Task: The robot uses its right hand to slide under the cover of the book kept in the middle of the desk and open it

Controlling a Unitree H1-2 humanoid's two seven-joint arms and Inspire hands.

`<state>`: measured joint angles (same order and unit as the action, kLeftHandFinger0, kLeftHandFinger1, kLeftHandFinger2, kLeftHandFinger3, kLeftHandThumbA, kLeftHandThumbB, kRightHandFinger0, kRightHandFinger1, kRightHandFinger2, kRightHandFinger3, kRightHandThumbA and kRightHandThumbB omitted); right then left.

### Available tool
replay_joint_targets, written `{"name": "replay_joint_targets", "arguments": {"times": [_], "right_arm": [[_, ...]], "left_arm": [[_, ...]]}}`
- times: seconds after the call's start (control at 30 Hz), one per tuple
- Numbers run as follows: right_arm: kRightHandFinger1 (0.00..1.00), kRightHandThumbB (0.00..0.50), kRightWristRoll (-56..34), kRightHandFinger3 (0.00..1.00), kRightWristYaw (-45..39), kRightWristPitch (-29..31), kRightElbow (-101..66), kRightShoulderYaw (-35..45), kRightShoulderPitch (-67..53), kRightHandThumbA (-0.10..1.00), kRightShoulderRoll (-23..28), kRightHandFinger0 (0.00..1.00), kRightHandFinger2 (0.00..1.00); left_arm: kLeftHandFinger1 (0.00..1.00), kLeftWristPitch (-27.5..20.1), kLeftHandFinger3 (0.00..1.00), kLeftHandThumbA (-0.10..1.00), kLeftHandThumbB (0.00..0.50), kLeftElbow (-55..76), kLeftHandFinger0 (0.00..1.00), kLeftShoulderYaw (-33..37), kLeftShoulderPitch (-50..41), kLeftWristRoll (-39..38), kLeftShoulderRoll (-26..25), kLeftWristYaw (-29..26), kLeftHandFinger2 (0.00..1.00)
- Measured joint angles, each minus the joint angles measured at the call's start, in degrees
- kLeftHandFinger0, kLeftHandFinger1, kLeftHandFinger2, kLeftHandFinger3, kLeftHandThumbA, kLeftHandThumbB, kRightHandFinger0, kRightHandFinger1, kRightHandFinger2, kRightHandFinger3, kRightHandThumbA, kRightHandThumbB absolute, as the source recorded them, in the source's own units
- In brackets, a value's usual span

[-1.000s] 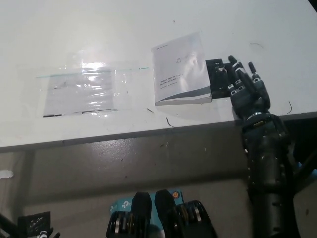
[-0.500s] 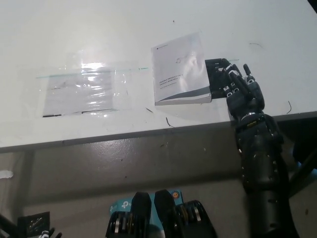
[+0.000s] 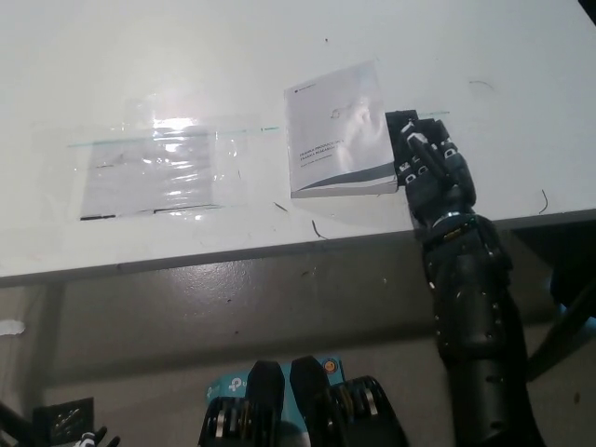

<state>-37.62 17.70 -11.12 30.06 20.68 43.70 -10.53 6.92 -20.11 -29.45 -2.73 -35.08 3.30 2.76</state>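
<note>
A closed book [image 3: 339, 130] with a white and grey cover lies flat on the white desk [image 3: 279, 47], a little right of the middle. My black right hand [image 3: 426, 166] is raised above the desk right beside the book's right edge, its fingers apart and pointing away from me, holding nothing. The fingertips [image 3: 410, 130] lie beside the cover's edge; whether they are under the cover is not visible. The cover lies flat. My black left hand is in the bottom left corner of the picture.
A clear plastic sleeve holding a sheet of paper [image 3: 154, 168] lies to the left on the desk. The desk's front edge [image 3: 233, 251] runs just below the book. Short dark scraps [image 3: 317, 228] lie near that edge.
My right hand and arm have moved left above the desk, from a gap beside the book to right beside its right edge. The book has not moved.
</note>
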Motion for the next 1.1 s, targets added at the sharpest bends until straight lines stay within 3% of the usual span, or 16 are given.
{"name": "replay_joint_targets", "arguments": {"times": [0.17,0.3,0.37,0.47,0.53,0.73,0.9,1.1], "right_arm": [[0.92,0.169,0.65,1.00,-0.02,0.29,1.57,-0.04,0.00,1.00,-0.49,0.86,0.91],[0.89,0.142,1.01,1.00,-0.09,1.19,2.62,-0.06,0.00,1.00,-1.32,0.87,0.88],[0.88,0.159,1.11,1.00,-0.39,1.61,3.31,-0.14,0.03,1.00,-1.54,0.88,0.86],[0.81,0.177,1.52,1.00,-0.85,2.47,4.20,-0.23,0.27,1.00,-1.82,0.80,0.83],[0.81,0.178,1.86,0.98,-1.15,2.89,4.92,-0.30,0.62,1.00,-1.96,0.77,0.81],[0.79,0.189,2.44,1.00,-1.68,3.61,6.27,-1.16,1.44,1.00,-3.07,0.80,0.80],[0.72,0.171,4.34,0.89,-1.79,3.74,7.42,-3.61,3.56,1.00,-3.41,0.68,0.70],[0.70,0.150,7.32,0.90,-1.99,3.56,7.56,-7.50,6.63,1.00,-3.28,0.72,0.74]], "left_arm": [[0.76,-0.03,0.87,0.93,0.172,-0.03,0.77,0.06,0.03,-0.01,-0.35,0.02,0.82],[0.75,-0.01,0.87,0.93,0.183,0.00,0.76,0.20,0.06,-0.01,-0.45,0.00,0.80],[0.75,-0.01,0.87,0.94,0.178,-0.01,0.76,0.31,0.08,0.04,-0.49,-0.03,0.80],[0.74,-0.03,0.86,0.95,0.175,-0.02,0.75,0.43,0.10,0.05,-0.66,-0.03,0.78],[0.73,-0.06,0.85,0.96,0.163,-0.04,0.74,0.54,0.11,0.11,-0.77,-0.05,0.78],[0.72,-0.05,0.84,0.95,0.178,-0.02,0.73,0.72,0.17,0.21,-0.85,-0.37,0.75],[0.74,-0.06,0.86,0.94,0.173,-0.08,0.77,0.86,0.21,0.20,-1.17,-0.39,0.78],[0.77,-0.05,0.90,0.96,0.162,-0.08,0.80,1.17,0.16,0.16,-1.31,-0.36,0.80]]}}
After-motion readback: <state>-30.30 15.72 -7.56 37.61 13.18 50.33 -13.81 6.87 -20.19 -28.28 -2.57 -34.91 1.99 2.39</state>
